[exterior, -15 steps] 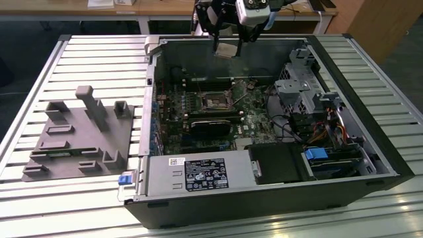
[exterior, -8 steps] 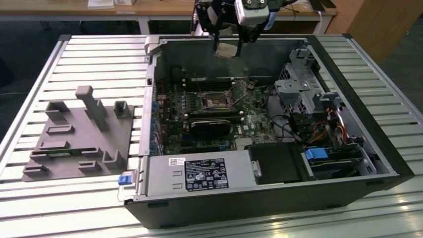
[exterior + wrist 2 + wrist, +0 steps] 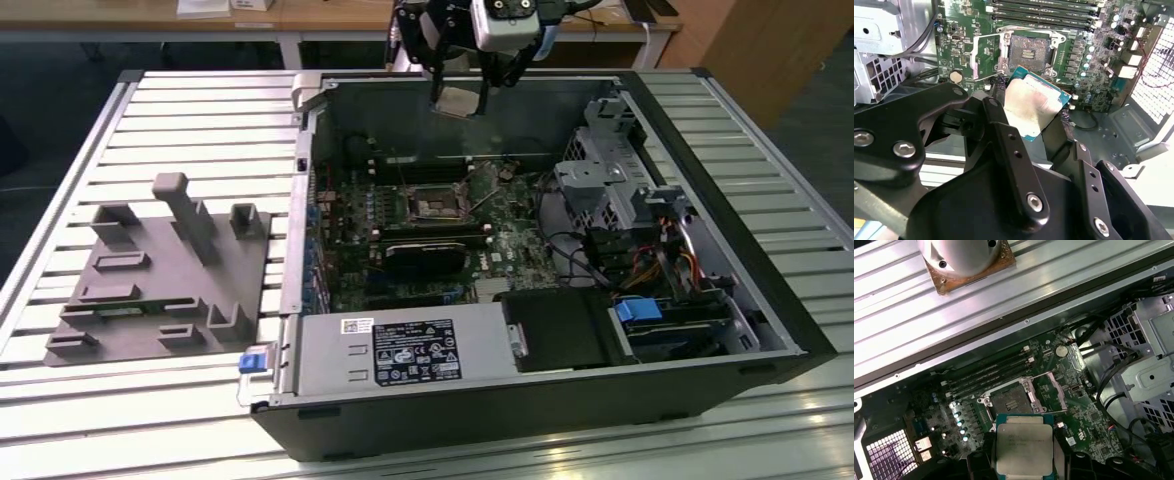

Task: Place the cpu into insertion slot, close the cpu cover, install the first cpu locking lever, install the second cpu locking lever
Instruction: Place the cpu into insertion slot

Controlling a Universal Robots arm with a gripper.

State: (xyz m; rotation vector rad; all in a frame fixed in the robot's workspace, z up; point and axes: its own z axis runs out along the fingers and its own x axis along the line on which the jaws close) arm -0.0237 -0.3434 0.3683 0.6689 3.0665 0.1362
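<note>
Exterior view: gripper [image 3: 461, 93], top centre of frame above the open computer case [image 3: 534, 410], is clamped on the cpu [image 3: 458, 100], with the insertion slot [image 3: 437, 205] well below at frame centre. Second wrist view: fingers [image 3: 999, 125] pinch the chip's edges, leaving its underside free; the cpu cover [image 3: 985, 55] is flipped open, baring the socket. First wrist view: the chip hangs near the slot, probably not lined up over it.
</note>
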